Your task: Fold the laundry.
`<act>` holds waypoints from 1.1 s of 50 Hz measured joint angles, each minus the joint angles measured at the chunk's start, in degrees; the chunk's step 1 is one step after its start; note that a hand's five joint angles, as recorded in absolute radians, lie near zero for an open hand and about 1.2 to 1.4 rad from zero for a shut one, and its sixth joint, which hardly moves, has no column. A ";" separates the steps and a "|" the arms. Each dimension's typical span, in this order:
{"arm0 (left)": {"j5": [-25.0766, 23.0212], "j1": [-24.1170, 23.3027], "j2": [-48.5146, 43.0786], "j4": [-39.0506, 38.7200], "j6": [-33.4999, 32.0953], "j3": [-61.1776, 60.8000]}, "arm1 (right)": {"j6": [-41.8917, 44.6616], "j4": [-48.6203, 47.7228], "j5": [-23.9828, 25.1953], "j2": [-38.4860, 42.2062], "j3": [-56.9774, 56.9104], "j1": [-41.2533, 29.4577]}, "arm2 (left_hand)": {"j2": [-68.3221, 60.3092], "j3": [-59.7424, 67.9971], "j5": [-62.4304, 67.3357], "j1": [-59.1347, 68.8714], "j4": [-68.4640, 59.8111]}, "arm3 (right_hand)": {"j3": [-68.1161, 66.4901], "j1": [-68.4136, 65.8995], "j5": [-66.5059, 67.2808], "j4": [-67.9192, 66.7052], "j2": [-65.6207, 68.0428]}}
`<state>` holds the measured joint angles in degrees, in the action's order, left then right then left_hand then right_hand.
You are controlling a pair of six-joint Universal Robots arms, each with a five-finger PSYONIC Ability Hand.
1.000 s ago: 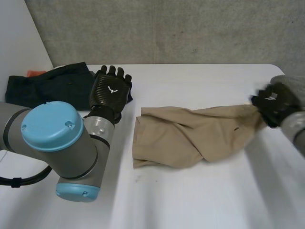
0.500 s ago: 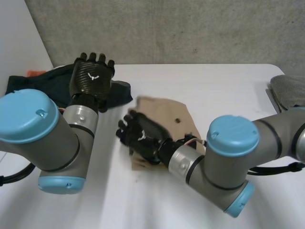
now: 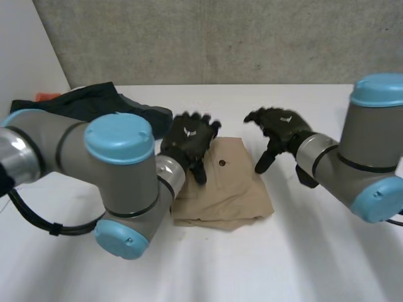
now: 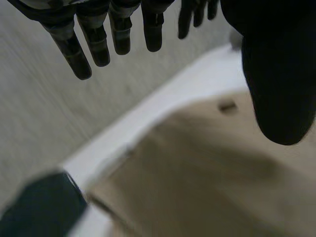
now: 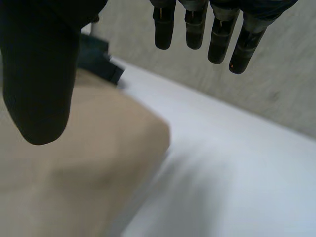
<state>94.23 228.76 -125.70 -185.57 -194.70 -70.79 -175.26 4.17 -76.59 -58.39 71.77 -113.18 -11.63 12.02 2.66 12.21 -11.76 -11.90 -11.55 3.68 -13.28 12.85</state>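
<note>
Two robot arms work over a tan garment (image 3: 230, 189) that lies folded into a compact bundle nr the ctr of the white worktop (image 3: 302, 251), in front of a grey wall (image 3: 220, 38).

The left robot hand (image 3: 187, 139) is held over the bundle's far-left edge, fingers straight & spread, thumb pointing down toward the cloth, nothing in its grasp. Its own wrist view shows the fingers (image 4: 81, 47) well apart from the thumb (image 4: 276, 74), w/ the tan cloth (image 4: 197, 182) under the palm; whether the thumb touches the fabric can't be told.

The right robot hand (image 3: 280, 126) hangs over the bundle's far-right corner, likewise slack & unclenched, holding nothing. Its wrist view has the fingers (image 5: 195, 29) straight, the thumb (image 5: 42, 74) apart from them, the tan cloth (image 5: 74, 187) below the thumb & bare worktop (image 5: 237, 168) beyond the cloth's edge.

A small dark spot (image 3: 221, 163), poss. a button, marks the top of the bundle btwn the two hands.

A dark garment (image 3: 94, 107) lies in a heap at the far-left of the worktop, just beside the tan one, w/ a bit of something orange (image 3: 43, 96) at its far edge.
</note>
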 measured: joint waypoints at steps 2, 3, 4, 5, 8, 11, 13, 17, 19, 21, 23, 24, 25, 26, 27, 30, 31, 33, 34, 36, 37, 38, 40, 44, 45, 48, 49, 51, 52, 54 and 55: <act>1.39 0.21 -1.36 2.51 0.54 0.80 | 0.48 2.11 1.60 3.35 -2.31 -0.15 | 0.00 0.00 -0.02 0.00 0.00 | 0.00 0.00 0.00 0.00 0.00; 2.06 0.38 -1.78 3.30 0.65 1.03 | 0.64 2.64 2.14 4.32 -2.97 -0.21 | 0.00 0.00 -0.02 0.00 0.00 | 0.00 0.00 0.00 0.00 0.00; 2.06 0.38 -1.78 3.30 0.65 1.03 | 0.64 2.64 2.14 4.32 -2.97 -0.21 | 0.00 0.00 -0.02 0.00 0.00 | 0.00 0.00 0.00 0.00 0.00; 2.06 0.38 -1.78 3.30 0.65 1.03 | 0.64 2.64 2.14 4.32 -2.97 -0.21 | 0.00 0.00 -0.02 0.00 0.00 | 0.00 0.00 0.00 0.00 0.00; 4.43 2.01 -3.06 5.07 0.49 1.17 | 1.90 4.35 4.62 8.26 -5.26 -0.36 | 0.00 0.00 -0.01 0.00 0.00 | 0.00 0.00 0.00 0.00 0.00; 4.88 3.10 -4.02 6.02 -0.24 1.20 | 4.50 4.65 5.00 10.42 -6.15 -0.41 | 0.00 0.00 -0.02 0.00 0.00 | 0.00 0.00 0.00 0.00 0.00; 4.89 3.33 -4.36 6.38 -0.56 1.25 | 5.29 4.68 4.94 10.88 -6.32 -0.42 | 0.06 0.00 -0.02 0.00 0.04 | 0.00 0.17 0.00 0.00 0.00; 4.76 3.87 -5.89 7.75 -2.51 1.94 | 9.86 4.78 3.81 12.88 -6.93 -0.45 | 0.11 0.00 -0.02 -0.09 0.06 | 0.00 1.20 0.00 0.00 0.00; 4.53 4.07 -7.10 8.63 -4.53 2.69 | 13.73 4.78 2.11 13.97 -7.33 -0.49 | 0.11 0.00 -0.02 -0.56 0.06 | 0.00 2.02 0.00 0.00 0.00; 3.86 4.16 -8.01 9.14 -6.67 3.21 | 17.02 4.77 0.16 14.14 -7.59 -0.53 | 0.11 0.00 -0.02 -0.58 0.06 | 0.00 3.24 0.00 0.00 -0.10; 2.75 4.22 -8.45 9.33 -8.22 3.51 | 19.01 4.71 -1.18 13.62 -7.70 -0.54 | 0.11 0.00 -0.02 -0.58 0.06 | 0.00 3.44 0.00 0.00 -0.10; 2.18 4.25 -8.56 9.36 -8.75 3.63 | 19.63 4.70 -1.59 13.27 -7.69 -0.54 | 0.11 0.00 -0.02 -0.58 0.06 | 0.00 3.44 0.00 0.00 -0.10; 1.76 4.27 -8.60 9.38 -9.08 3.72 | 19.96 4.69 -1.82 12.99 -7.66 -0.55 | 0.11 0.00 -0.02 -0.58 0.06 | 0.00 3.45 0.00 0.00 -0.10; 0.86 4.32 -8.57 9.40 -9.62 3.91 | 20.51 4.68 -2.16 12.27 -7.51 -0.57 | 0.11 0.00 -0.02 -0.58 0.06 | 0.00 3.44 0.00 0.00 -0.10; 0.47 4.33 -8.52 9.40 -9.81 4.02 | 20.66 4.68 -2.24 11.93 -7.39 -0.60 | 0.11 0.00 -0.02 -0.57 0.06 | 0.00 3.44 0.00 0.00 -0.10; -0.73 4.37 -7.96 9.40 -10.10 4.41 | 20.82 4.57 -2.40 10.17 -6.58 -0.77 | 0.11 0.00 -0.02 -0.57 0.06 | 0.00 3.45 0.00 0.00 -0.10; -1.03 4.37 -7.50 9.39 -10.08 4.55 | 20.77 4.47 -2.44 9.40 -6.13 -0.83 | 0.11 0.00 -0.02 -0.57 0.06 | 0.00 3.44 -0.08 0.00 -0.10; -1.57 4.44 -5.47 9.38 -9.93 4.75 | 20.39 3.72 -2.58 6.82 -4.53 -0.92 | 0.11 0.00 -0.02 -0.57 0.06 | 0.00 3.44 -0.29 0.00 -0.10; -1.78 4.52 -3.55 9.36 -9.79 4.75 | 20.17 3.28 -2.67 5.75 -3.80 -0.93 | 0.11 0.00 -0.02 -0.57 0.06 | 0.00 3.44 -0.29 0.00 -0.10; -1.97 4.63 -0.62 9.37 -9.57 4.63 | 19.32 1.53 -3.11 2.53 -1.29 -0.92 | 0.11 0.00 -0.03 -0.57 0.06 | 0.00 3.44 -0.29 0.00 -0.10; -2.08 4.70 1.61 9.37 -9.41 4.54 | 18.65 0.02 -3.57 0.41 0.66 -0.94 | 0.11 0.00 -0.03 -0.57 0.05 | 0.00 3.44 -0.29 0.00 -0.10; -2.17 4.74 2.75 9.39 -9.34 4.46 | 18.25 -0.90 -3.88 -0.71 1.83 -0.96 | 0.11 0.00 -0.02 -0.57 0.06 | 0.00 3.44 -0.29 0.00 -0.10; -2.82 4.85 6.30 9.53 -9.12 4.30 | 17.10 -3.87 -4.92 -3.91 5.59 -1.08 | 0.11 0.00 -0.03 -0.57 0.06 | 0.00 3.44 -0.29 0.00 -0.10; -5.61 5.17 11.61 10.92 -8.89 4.01 | 15.42 -9.95 -6.81 -9.54 13.58 -1.65 | 0.11 0.00 -0.02 -0.57 0.06 | 0.00 3.44 -0.29 0.00 -0.10; -6.77 5.38 12.76 11.62 -8.84 3.94 | 15.11 -11.73 -7.20 -10.85 16.00 -2.03 | 0.11 0.00 -0.03 -0.57 0.06 | 0.00 3.44 -0.29 0.00 -0.10; -10.75 6.12 15.00 14.06 -8.73 3.77 | 14.56 -16.66 -7.91 -13.42 22.51 -3.79 | 0.11 0.00 -0.03 -0.58 0.06 | 0.00 3.44 -0.29 0.00 -0.10; -11.75 6.30 15.31 14.65 -8.69 3.72 | 14.50 -17.60 -7.99 -13.70 23.70 -4.25 | 0.11 0.00 -0.03 -0.58 0.06 | 0.00 3.44 -0.29 0.00 -0.10; -14.89 6.83 15.92 16.39 -8.52 3.51 | 14.39 -20.90 -8.18 -14.31 27.58 -6.06 | 0.11 0.00 -0.02 -0.58 0.06 | 0.00 3.44 -0.29 0.00 -0.10; -15.85 6.99 16.03 16.88 -8.44 3.43 | 14.38 -22.04 -8.22 -14.38 28.83 -6.72 | 0.11 0.00 -0.03 -0.58 0.06 | 0.00 3.44 -0.29 0.00 -0.10; -18.66 7.44 16.13 18.11 -8.08 3.10 | 14.40 -24.91 -8.24 -14.06 31.67 -8.46 | 0.11 0.00 -0.03 -0.58 0.06 | 0.00 3.44 -0.29 0.00 -0.10; -19.64 7.62 16.10 18.48 -7.90 2.96 | 14.42 -26.02 -8.24 -13.74 32.65 -9.13 | 0.11 0.00 -0.03 -0.58 0.06 | 0.00 3.44 -0.29 0.00 -0.10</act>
<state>74.59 236.38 -109.60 -167.09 -202.60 -67.83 -160.83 -21.85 -84.83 -72.13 104.42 -122.31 -11.52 12.02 2.64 11.64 -11.69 -11.90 -8.10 3.39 -13.28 12.75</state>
